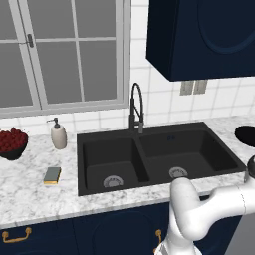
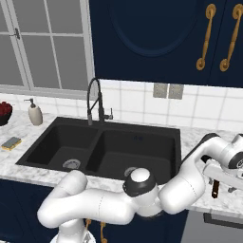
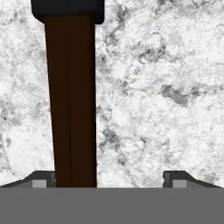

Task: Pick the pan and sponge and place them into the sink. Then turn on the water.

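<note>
The black pan (image 1: 246,134) lies on the marble counter right of the sink (image 1: 110,151), cut off by the picture's edge. In the hand view its long dark handle (image 3: 72,100) runs up to the pan body (image 3: 68,11). My gripper (image 3: 108,180) hangs open just above the counter, straddling the handle, which sits close to the left fingertip (image 3: 43,180). In the right base view the hand (image 2: 227,167) is low over the counter with the handle (image 2: 214,189) poking out below it. The sponge (image 1: 52,175) (image 2: 11,142) lies flat left of the sink (image 2: 142,142). No water runs from the faucet (image 1: 135,107).
A beige soap dispenser (image 1: 58,134) (image 2: 34,114) and a dark bowl of red fruit (image 1: 11,142) stand at the back left. The gooseneck faucet (image 2: 95,102) rises behind the divider between the basins. Dark cabinets hang above the right side.
</note>
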You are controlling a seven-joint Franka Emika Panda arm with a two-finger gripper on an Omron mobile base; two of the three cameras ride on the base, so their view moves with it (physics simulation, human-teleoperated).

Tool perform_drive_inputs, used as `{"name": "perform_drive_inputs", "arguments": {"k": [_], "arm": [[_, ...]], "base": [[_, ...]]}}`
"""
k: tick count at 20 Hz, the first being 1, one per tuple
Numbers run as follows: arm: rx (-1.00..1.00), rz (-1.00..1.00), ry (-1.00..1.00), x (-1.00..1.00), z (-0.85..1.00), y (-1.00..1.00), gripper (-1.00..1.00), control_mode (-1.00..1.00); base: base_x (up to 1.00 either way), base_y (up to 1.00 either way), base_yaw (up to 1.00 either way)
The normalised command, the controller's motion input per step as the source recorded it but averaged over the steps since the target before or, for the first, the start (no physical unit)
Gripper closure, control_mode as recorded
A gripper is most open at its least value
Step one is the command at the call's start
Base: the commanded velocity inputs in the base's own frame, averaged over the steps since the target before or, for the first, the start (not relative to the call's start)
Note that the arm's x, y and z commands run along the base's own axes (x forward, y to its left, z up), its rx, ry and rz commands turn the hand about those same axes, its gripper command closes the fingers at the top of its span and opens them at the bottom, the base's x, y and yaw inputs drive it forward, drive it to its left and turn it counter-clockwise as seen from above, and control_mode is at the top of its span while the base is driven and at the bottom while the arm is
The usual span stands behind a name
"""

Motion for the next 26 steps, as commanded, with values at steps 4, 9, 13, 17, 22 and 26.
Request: {"name": "perform_drive_inputs", "arguments": {"k": [4, 9, 13, 17, 22, 26], "arm": [[0.00, -0.02, 0.00, 0.00, -0.47, 0.06, -1.00, -1.00], [-0.01, 0.00, 0.00, 0.00, -0.59, 0.37, 1.00, -1.00], [0.00, 0.00, 0.00, 0.00, -0.32, 0.16, 1.00, -1.00], [0.00, 0.00, 0.00, -0.02, -0.19, 0.18, 1.00, -1.00], [0.00, 0.01, 0.00, -0.01, -0.07, 0.25, 1.00, -1.00], [0.00, 0.08, 0.00, -0.07, 0.05, 0.28, 1.00, -1.00]], "base": [[0.00, 0.00, 0.00], [0.00, 0.00, 0.00], [0.00, 0.00, 0.00], [0.00, 0.00, 0.00], [0.00, 0.00, 0.00], [0.00, 0.00, 0.00]]}}
